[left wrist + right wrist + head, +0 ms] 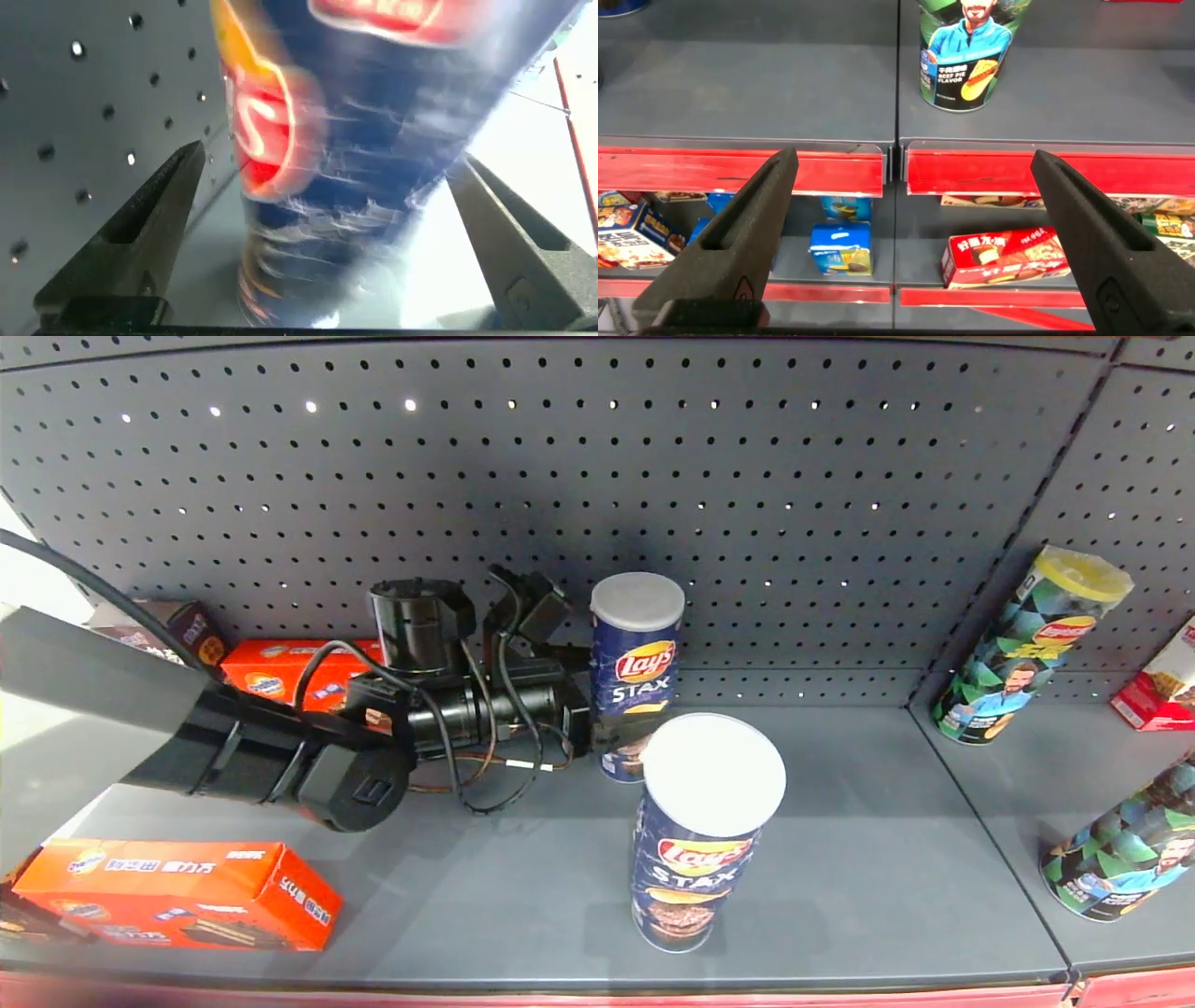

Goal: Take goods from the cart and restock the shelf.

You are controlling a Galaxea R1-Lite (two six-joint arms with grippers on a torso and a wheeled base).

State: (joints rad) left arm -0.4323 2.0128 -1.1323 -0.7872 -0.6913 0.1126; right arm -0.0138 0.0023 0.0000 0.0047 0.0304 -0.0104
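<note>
Left tool straddles rear can, frame centre, jaws apart, not clamped. Best I withdraw straight and level, clear of front can. Right tool apart, empty.

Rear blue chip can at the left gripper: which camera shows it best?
Head view: the whole rear blue chip can stands upright. The left wrist view gives a close-up of its side between open fingers; the right wrist view faces other shelves.

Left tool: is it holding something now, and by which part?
Nothing is clamped: the left tool stands open around the lower part of the rear blue chips can, with a clear gap at one finger. The can stands on the shelf.
</note>
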